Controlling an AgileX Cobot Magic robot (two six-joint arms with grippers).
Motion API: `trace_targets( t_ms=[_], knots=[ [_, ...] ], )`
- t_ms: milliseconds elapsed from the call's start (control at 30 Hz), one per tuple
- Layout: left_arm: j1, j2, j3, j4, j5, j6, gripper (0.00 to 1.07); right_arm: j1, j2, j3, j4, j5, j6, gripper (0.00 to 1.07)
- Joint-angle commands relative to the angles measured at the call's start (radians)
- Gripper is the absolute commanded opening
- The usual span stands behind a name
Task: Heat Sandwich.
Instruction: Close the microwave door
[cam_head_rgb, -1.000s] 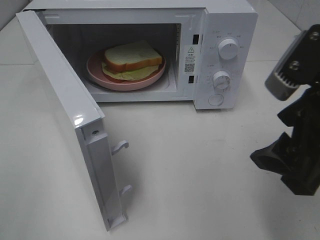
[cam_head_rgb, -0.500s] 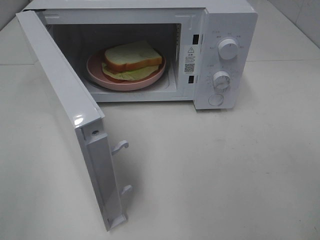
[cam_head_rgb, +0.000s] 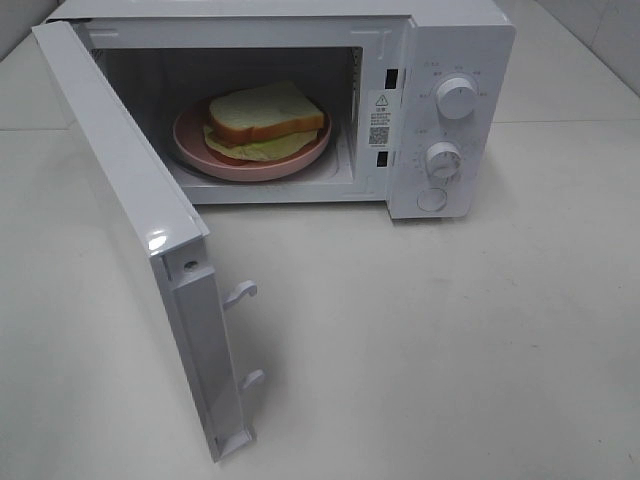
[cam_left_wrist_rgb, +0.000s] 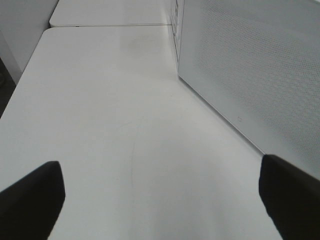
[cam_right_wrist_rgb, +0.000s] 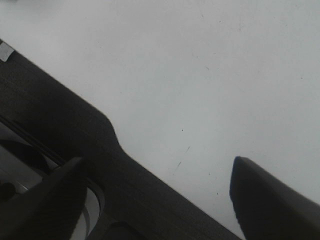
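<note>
The sandwich (cam_head_rgb: 265, 112) lies on the plate (cam_head_rgb: 195, 150) inside the microwave (cam_head_rgb: 470, 60), whose door (cam_head_rgb: 120, 190) stands open toward the near left. The left claw (cam_left_wrist_rgb: 161, 197), spread wide and empty, sits just beside the door's outer face, so it is judged the nearer one. The right claw (cam_right_wrist_rgb: 165, 192), also spread and empty, hangs over the table (cam_right_wrist_rgb: 225, 75).

Little of the robot shows. The left gripper (cam_left_wrist_rgb: 161, 199) appears only as two fingers (cam_left_wrist_rgb: 33, 200) — matte black, blunt and rounded at the tips, with no markings, screws or cables visible on them. The right gripper (cam_right_wrist_rgb: 161, 196) has similar black fingertips (cam_right_wrist_rgb: 272, 200), blurred and wedge-shaped. In the right wrist view a broad black slab (cam_right_wrist_rgb: 60, 115) with a fine-lined matte surface lies by them — curved grey metal (cam_right_wrist_rgb: 25, 172) shows at its edge, and a small pale tag (cam_right_wrist_rgb: 6, 50) sits at one end. Whether that slab belongs to the arm cannot be told.
</note>
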Motion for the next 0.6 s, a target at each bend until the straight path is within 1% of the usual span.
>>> trace_targets(
  t_ms=[33, 100, 133, 167, 200, 267, 300, 333, 433, 467, 500, 600],
  knots=[
    [-0.004, -0.026, 0.003, -0.001, -0.008, -0.001, 1.03, -0.064, -0.042, 0.004, 0.0, 0.007, 0.006, 0.76],
    [-0.004, -0.026, 0.003, -0.001, -0.008, -0.001, 1.03, -0.118, -0.068, 0.004, 0.0, 0.007, 0.005, 0.76],
    [-0.004, -0.026, 0.003, -0.001, -0.008, -0.001, 1.03, -0.118, -0.068, 0.004, 0.0, 0.007, 0.005, 0.76],
    [-0.004, -0.026, 0.003, -0.001, -0.008, -0.001, 1.03, -0.163, -0.092, 0.004, 0.0, 0.007, 0.002, 0.76],
    [-0.004, -0.026, 0.003, -0.001, -0.008, -0.001, 1.03, -0.183, -0.106, 0.004, 0.0, 0.007, 0.002, 0.76],
    [-0.004, -0.026, 0.003, -0.001, -0.008, -0.001, 1.03, -0.215, -0.134, 0.004, 0.0, 0.004, 0.002, 0.76],
    [-0.004, -0.026, 0.003, -0.001, -0.008, -0.001, 1.03, -0.215, -0.134, 0.004, 0.0, 0.004, 0.002, 0.76],
    [-0.004, -0.026, 0.003, -0.001, -0.008, -0.001, 1.03, -0.252, -0.165, 0.004, 0.001, 0.003, 0.002, 0.76],
    [-0.004, -0.026, 0.003, -0.001, -0.008, -0.001, 1.03, -0.309, -0.209, 0.004, 0.0, 0.002, 0.002, 0.76],
    [-0.004, -0.026, 0.003, -0.001, -0.008, -0.001, 1.03, -0.346, -0.239, 0.004, 0.0, 0.001, 0.002, 0.76],
    [-0.004, -0.026, 0.003, -0.001, -0.008, -0.001, 1.03, -0.346, -0.239, 0.004, 0.0, 0.001, 0.002, 0.76],
    [-0.004, -0.026, 0.003, -0.001, -0.008, -0.001, 1.03, -0.397, -0.286, 0.004, 0.0, -0.009, -0.002, 0.76]
  ],
)
